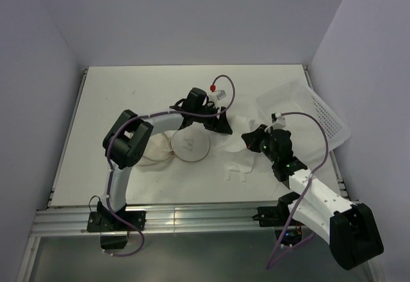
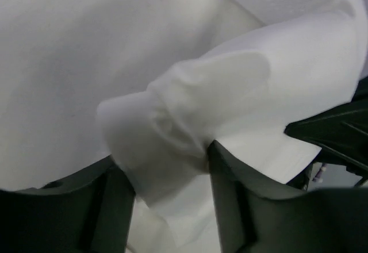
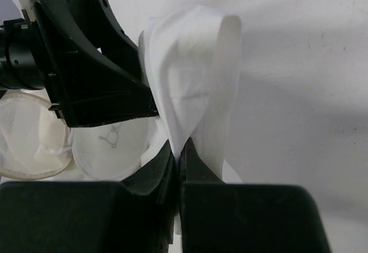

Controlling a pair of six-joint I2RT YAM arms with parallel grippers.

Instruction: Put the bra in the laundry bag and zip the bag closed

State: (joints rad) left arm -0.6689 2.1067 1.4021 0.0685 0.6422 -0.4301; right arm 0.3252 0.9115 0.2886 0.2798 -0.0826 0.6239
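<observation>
Off-white and limp, the bra [image 3: 190,80] lies just right of the laundry bag [image 1: 190,146], not yet inside; nearest you, the right gripper [image 3: 179,146] is pressed together on a thin fold that loops up above its tips. Just beyond, the left gripper [image 2: 161,167] stands spread around a bunched wad, and you cannot tell whether it bites. Expect light, floppy cloth that sags and slips, so pinch gathered folds by the cups, not a strap; the perforated tray [image 1: 307,112] sits farther right of the bag.
</observation>
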